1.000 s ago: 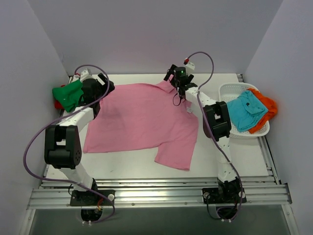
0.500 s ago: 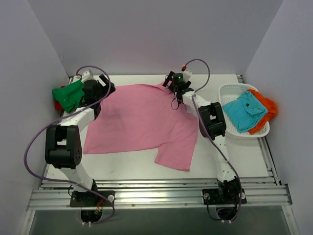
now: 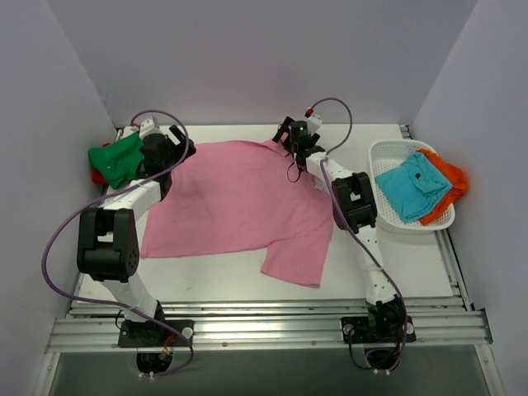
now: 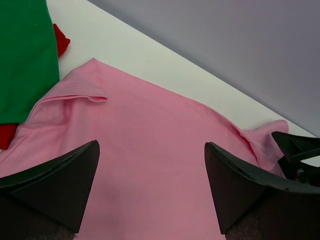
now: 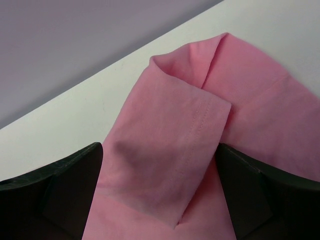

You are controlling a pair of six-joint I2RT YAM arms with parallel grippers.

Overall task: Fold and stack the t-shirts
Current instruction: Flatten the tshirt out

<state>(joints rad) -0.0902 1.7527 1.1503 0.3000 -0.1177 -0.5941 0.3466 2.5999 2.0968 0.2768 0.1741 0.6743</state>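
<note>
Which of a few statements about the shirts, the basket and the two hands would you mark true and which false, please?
1. The pink shirt lies spread out on the table. True.
2. The teal shirt lies in the white basket. True.
3. The green shirt is in the basket too. False: it lies at the table's far left corner, over a red shirt.
4. The left hand is shut on the pink shirt. False: it is open, with its fingers apart over the cloth.
5. The right hand is open over a folded-over part of the pink shirt at its far edge. True.
</note>
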